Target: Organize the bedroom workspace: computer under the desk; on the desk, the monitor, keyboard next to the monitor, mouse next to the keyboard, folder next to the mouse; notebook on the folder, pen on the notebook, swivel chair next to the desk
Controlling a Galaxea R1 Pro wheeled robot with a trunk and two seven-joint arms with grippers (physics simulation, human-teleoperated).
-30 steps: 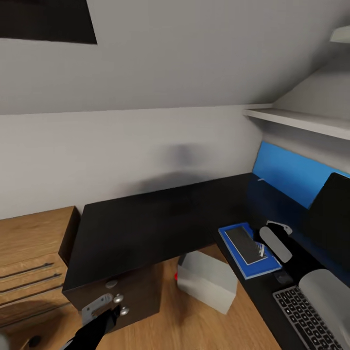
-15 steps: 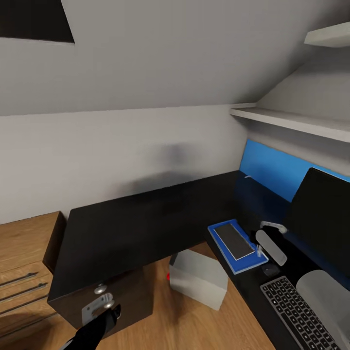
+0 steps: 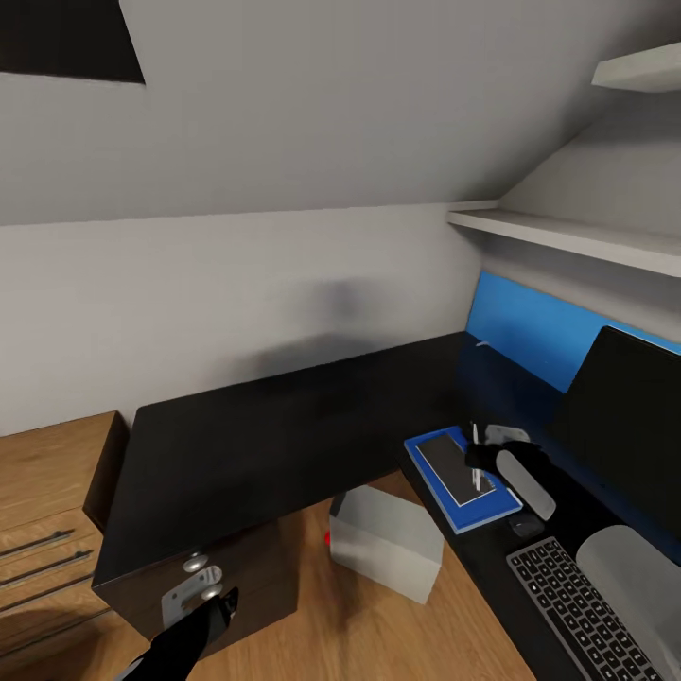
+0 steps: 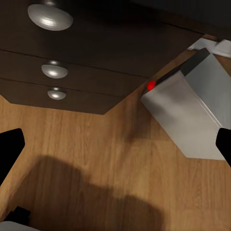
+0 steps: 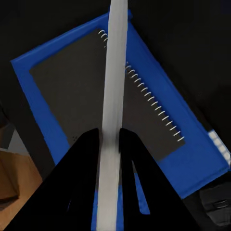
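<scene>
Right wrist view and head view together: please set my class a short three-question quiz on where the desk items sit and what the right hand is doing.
1. True or false: the thin grey spiral-bound notebook lies on the flat bright blue folder.
2. What does the right hand grip?
A. small black mouse
B. slim white pen
C. slim grey keyboard
3. Fill in: the light grey boxy computer tower stands on the wooden ____, beside the glossy black desk.

Key: 1 true; 2 B, the slim white pen, held above the notebook; 3 floor.

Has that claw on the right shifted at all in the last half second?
Yes. The right gripper, jaws shut on the pen, has moved left, from the folder's right edge to over the notebook.
</scene>
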